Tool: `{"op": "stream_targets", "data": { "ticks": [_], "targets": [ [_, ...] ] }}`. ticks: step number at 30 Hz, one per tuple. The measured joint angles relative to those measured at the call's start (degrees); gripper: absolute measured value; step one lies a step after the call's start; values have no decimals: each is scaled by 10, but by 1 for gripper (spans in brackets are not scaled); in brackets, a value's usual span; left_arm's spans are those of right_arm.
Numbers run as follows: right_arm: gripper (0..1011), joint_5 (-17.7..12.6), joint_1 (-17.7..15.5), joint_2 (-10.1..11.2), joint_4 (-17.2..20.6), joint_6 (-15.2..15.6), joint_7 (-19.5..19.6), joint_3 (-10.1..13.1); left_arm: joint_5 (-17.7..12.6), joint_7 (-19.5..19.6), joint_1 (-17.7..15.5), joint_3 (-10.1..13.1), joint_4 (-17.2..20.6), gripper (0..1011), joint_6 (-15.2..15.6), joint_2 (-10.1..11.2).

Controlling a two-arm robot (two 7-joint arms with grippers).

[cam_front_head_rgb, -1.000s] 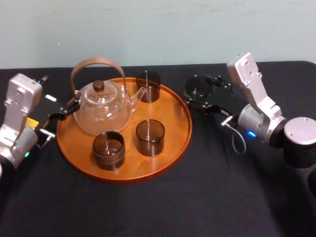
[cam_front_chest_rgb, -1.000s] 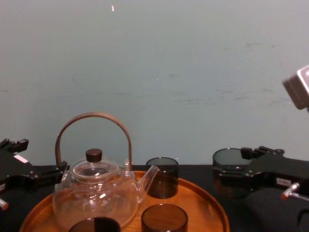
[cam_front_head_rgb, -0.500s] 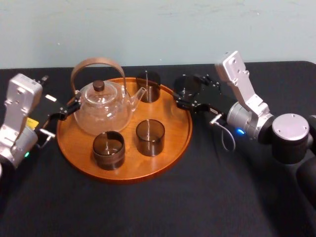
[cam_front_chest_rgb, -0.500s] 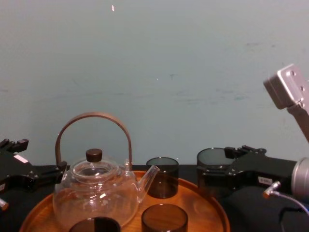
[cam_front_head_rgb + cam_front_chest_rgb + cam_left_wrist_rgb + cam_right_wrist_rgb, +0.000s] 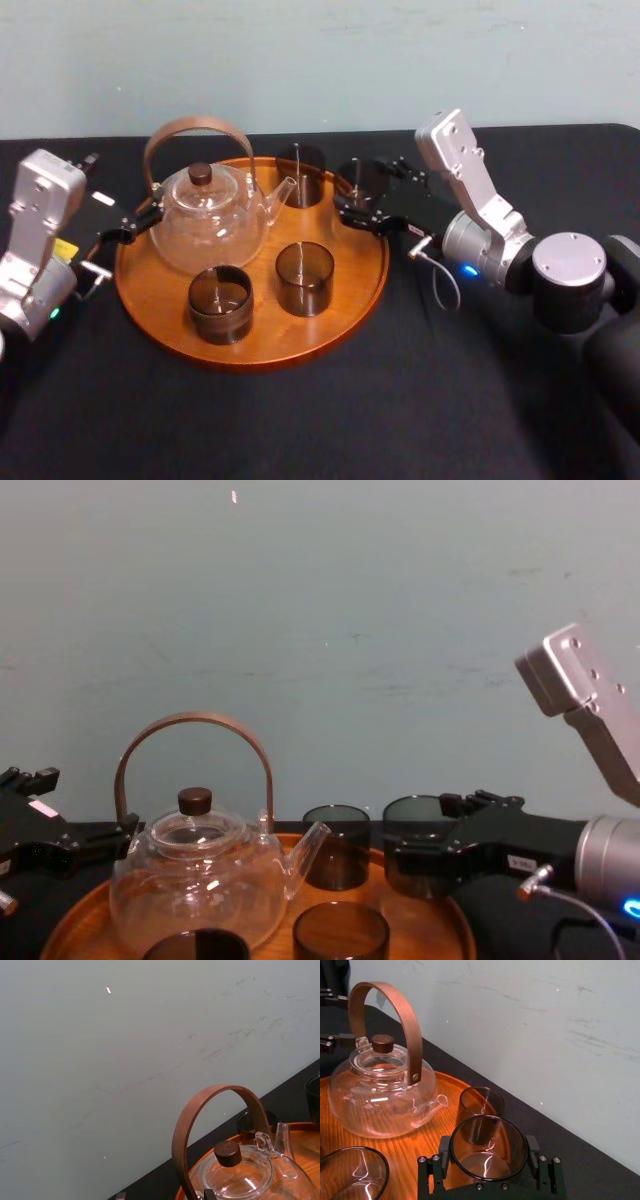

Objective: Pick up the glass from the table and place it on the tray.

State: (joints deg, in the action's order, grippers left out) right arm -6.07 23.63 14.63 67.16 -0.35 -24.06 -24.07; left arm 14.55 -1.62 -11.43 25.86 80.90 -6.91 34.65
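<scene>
Smoke-tinted glass [image 5: 488, 1152] clamped at its sides between the two fingers of the right gripper [image 5: 358, 192], carried upright and off the table [image 5: 400, 410]. It sits over the far right part of the tray [image 5: 345, 290], just inside the rim and just beside the back glass [image 5: 302, 172]; the right wrist view shows the two close but apart. Whether its base touches the wood cannot be told; the chest view puts it low over the tray. Teapot [image 5: 210, 222] and two front glasses [image 5: 304, 278] occupy the left and near parts, leaving bare wood under the carried glass. Left gripper [image 5: 128, 228] parked at the tray's left rim, beside the teapot. Progress, as judged: pick-up and carry done; left to do are lowering to the wood, opening the fingers and drawing the arm back clear of the back glass
</scene>
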Motion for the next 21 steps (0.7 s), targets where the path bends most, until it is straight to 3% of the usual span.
{"op": "stream_targets", "data": {
  "ticks": [21],
  "targets": [
    [926,6,17,-16,-45,-19,-1,-13,0,0,0,0,0,1010,0,0]
  ]
}}
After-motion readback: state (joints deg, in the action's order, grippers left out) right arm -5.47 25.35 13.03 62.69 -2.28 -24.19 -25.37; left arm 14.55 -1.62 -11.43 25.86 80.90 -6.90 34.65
